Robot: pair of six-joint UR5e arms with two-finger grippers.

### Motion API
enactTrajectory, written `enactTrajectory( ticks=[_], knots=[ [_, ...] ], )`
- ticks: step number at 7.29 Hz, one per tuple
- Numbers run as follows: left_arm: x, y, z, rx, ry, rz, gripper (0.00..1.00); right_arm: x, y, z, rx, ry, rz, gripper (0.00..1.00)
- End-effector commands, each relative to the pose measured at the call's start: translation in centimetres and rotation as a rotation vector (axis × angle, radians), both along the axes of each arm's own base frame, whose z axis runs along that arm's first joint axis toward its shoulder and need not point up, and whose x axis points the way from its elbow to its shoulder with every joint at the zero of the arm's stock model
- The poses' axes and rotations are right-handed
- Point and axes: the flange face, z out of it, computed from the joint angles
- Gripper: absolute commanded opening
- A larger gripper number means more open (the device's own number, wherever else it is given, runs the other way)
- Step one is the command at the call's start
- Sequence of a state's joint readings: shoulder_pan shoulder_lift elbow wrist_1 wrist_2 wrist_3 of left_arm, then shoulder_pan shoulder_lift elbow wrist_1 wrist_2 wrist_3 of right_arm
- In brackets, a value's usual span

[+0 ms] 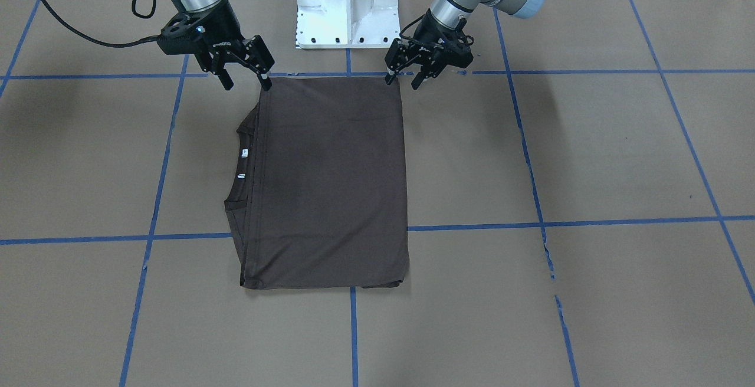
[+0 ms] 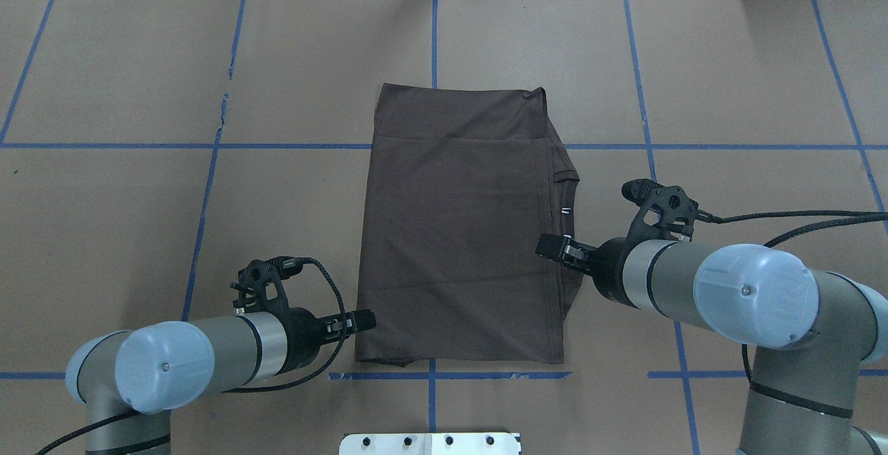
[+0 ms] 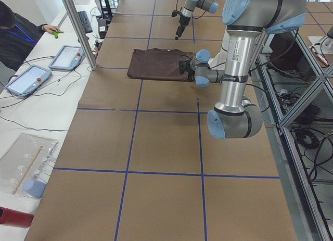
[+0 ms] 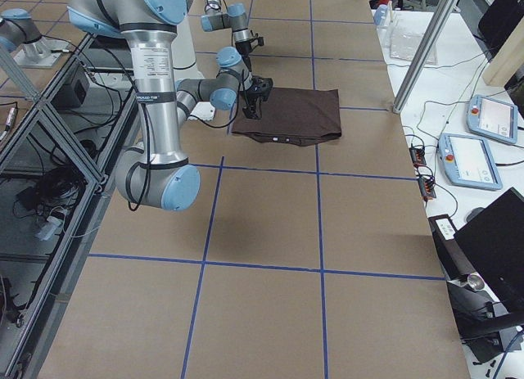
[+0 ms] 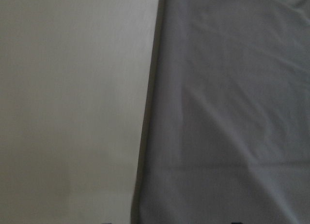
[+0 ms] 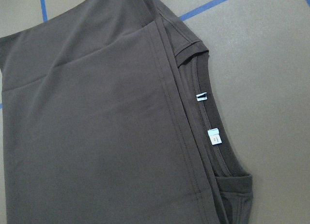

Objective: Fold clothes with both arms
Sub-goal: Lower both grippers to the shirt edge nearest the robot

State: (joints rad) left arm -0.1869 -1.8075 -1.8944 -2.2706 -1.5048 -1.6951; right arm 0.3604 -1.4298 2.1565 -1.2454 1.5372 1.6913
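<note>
**Nearly folded: T-shirt as a flat rectangle, both grippers free**

Front-facing view. The T-shirt (image 1: 330, 186) lies at centre frame on the tabletop (image 1: 590, 157), folded into a smooth rectangle. White neck tags (image 1: 243, 152) peek out along its left side. At its upper corners, the right gripper (image 1: 246, 80) (frame left) and the left gripper (image 1: 403, 80) (frame right) have their fingers apart and hold no cloth.

Overhead view. The same rectangle lies at centre. The left gripper is beside its lower-left corner and the right gripper is over its right edge. Finger spacing cannot be judged here.

Side views. The shirt appears small in the upper half of each frame, with both arms bent toward its robot-side edge.

Left wrist view. A straight shirt edge runs top to bottom against bare tabletop. No fingers are visible.

Right wrist view. The collar (image 6: 226, 154) and tags lie exposed at right, beside a stitched hem.

Progress, as judged. The inward folds look complete. A last halving fold, with the near corners carried to the far edge, probably remains.
</note>
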Motion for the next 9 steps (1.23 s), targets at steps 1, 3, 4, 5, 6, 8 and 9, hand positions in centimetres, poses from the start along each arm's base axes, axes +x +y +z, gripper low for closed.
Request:
enactTrajectory(
  ticks=[1,3,4,5,6,8,9],
  knots=[
    [1.3,2.0,0.4,-0.074,-0.003,-0.008,0.46,0.0,0.0,0.1,0.001,0.002,0.003,1.0],
    [1.7,2.6,0.4,-0.077,-0.011,0.002,0.49,0.0,-0.1,0.1,0.002,0.002,0.004,1.0],
    [1.8,2.7,0.5,-0.077,-0.012,0.005,0.5,0.0,0.0,0.1,0.005,0.003,0.001,1.0],
    [2.2,2.7,0.9,-0.078,-0.021,0.005,0.5,0.0,0.0,0.2,0.004,0.005,0.002,1.0],
    [2.4,2.7,0.7,-0.077,-0.019,0.006,0.5,0.0,0.0,0.2,0.006,0.005,0.0,1.0],
    [2.8,2.9,0.8,-0.077,-0.022,0.012,0.5,0.0,0.0,0.2,0.006,0.005,0.0,1.0],
    [3.6,2.8,0.8,-0.078,-0.028,0.01,0.5,0.0,0.0,0.2,0.006,0.005,0.0,1.0]
  ],
)
